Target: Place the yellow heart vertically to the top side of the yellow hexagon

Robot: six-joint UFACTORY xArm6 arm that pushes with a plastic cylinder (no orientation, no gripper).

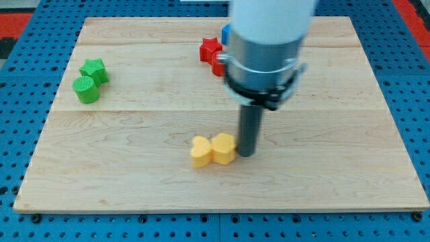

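The yellow heart and the yellow hexagon lie touching side by side on the wooden board, in the lower middle of the view. The heart is on the left, the hexagon on the right. My tip rests on the board right against the hexagon's right side. The dark rod rises from it into the large grey and white arm body.
A red star and another red block sit near the view's top centre, partly hidden by the arm. A blue block peeks out behind them. A green star and a green cylinder sit at the left.
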